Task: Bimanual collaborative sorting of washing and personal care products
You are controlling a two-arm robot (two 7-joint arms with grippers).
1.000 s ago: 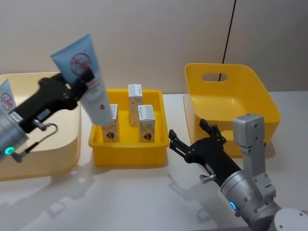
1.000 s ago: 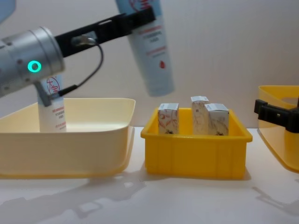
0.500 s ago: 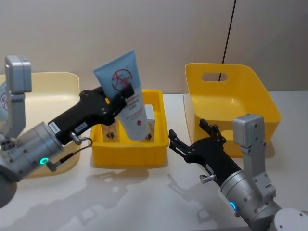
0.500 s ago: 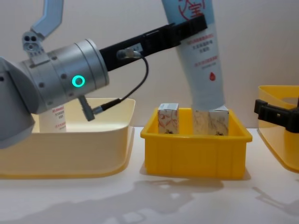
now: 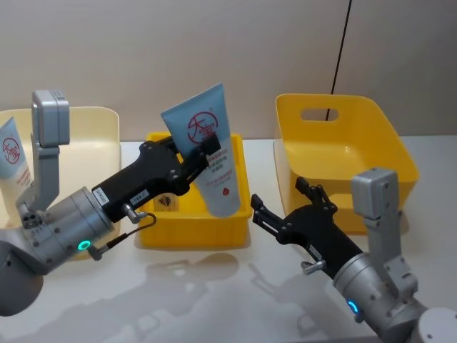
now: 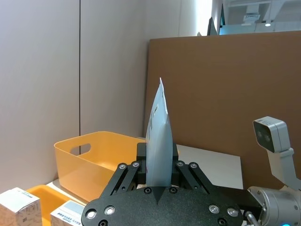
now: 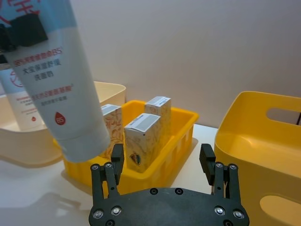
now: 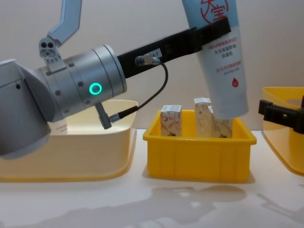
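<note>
My left gripper (image 5: 202, 151) is shut on a pale-blue squeeze tube (image 5: 214, 153) with a red circular logo, held cap-down above the right side of the small yellow tray (image 5: 193, 232). In the chest view the tube (image 8: 221, 71) hangs over the marbled cartons (image 8: 171, 121) standing in that tray. The left wrist view has the tube (image 6: 159, 141) edge-on between the jaws. A second tube (image 5: 13, 153) stands in the cream bin (image 5: 96, 121). My right gripper (image 5: 284, 200) is open low beside the tray's right end, holding nothing; its fingers (image 7: 117, 157) frame the cartons (image 7: 143, 139).
A large yellow bin (image 5: 343, 143) with a handle slot stands at the back right, behind my right arm. The cream bin fills the left side. Bare white tabletop (image 5: 235, 286) lies in front of the tray.
My left arm has carried the tube rightward, from beside the cream bin to above the right part of the yellow tray. The right gripper has barely moved.
</note>
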